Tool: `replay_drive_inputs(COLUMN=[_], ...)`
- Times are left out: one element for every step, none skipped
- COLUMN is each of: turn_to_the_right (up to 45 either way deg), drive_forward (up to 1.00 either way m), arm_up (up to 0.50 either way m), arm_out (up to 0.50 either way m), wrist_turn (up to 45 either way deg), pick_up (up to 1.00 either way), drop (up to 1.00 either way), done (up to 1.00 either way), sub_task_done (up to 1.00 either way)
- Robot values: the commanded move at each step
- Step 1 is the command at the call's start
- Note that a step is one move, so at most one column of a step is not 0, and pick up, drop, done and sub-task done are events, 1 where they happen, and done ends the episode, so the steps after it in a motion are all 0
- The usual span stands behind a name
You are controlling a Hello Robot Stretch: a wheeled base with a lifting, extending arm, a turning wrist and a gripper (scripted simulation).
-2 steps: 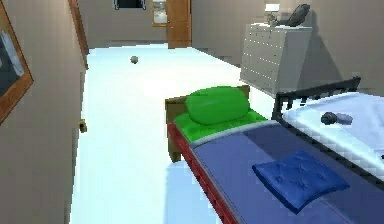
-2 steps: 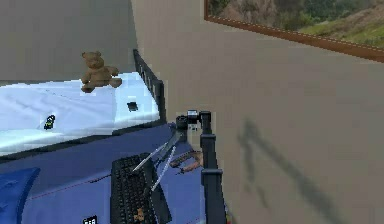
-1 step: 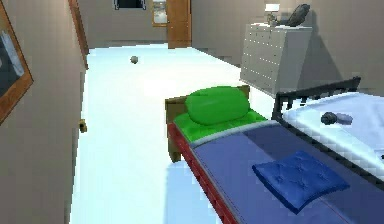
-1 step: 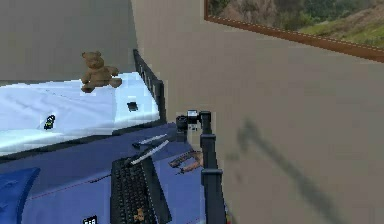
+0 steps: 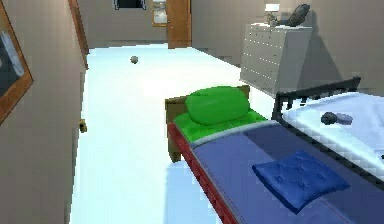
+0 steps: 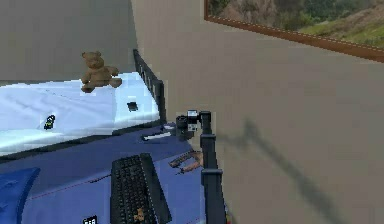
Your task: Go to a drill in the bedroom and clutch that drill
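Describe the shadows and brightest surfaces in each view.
Forward view: floor nearly white, wall right of the dresser shaded. Arm side view: white bedcover brightest, grey shadow on the tan wall right of the arm.

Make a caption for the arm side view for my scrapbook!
Teddy bear on the white bed, black keyboard on the blue cover, painting above.

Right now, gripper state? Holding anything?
Gripper: cannot tell whether it holds anything; a small brownish thing lies on the bed near its far end.
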Motion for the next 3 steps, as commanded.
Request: replay_drive_inputs(turn_to_the_right=[0.0, 0.0, 0.0], drive_forward=[0.00, 0.00, 0.00], arm_up=[0.00, -0.30, 0.00], arm_out=[0.00, 0.00, 0.00], wrist_turn=[24.0, 0.0, 0.0], pick_up=[0.00, 0.00, 1.00], drop=[0.00, 0.00, 0.00], done=[0.00, 0.00, 0.00], sub_task_done=[0.00, 0.00, 0.00])
